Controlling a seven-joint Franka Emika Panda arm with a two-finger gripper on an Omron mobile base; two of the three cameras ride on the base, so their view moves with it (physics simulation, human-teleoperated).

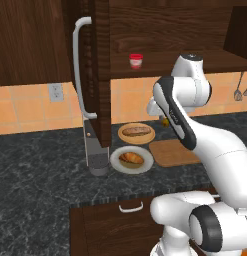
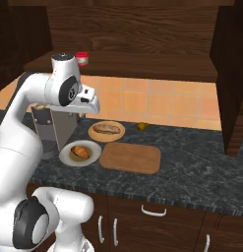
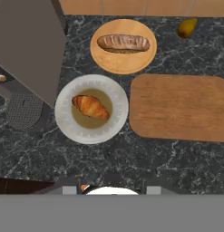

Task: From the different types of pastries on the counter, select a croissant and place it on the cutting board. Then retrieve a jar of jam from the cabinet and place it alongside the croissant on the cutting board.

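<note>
Neither step is judged done. The croissant (image 3: 91,106) is seen on the pale plate (image 3: 68,124), just beside the bare board (image 3: 179,108), toward the desk's (image 3: 145,158) front edge. The jar (image 1: 136,61) is seen on the shelf of the opened cabinet (image 1: 95,75). The pincer is held high above the plate; whether its tips are apart cannot be told.
</note>
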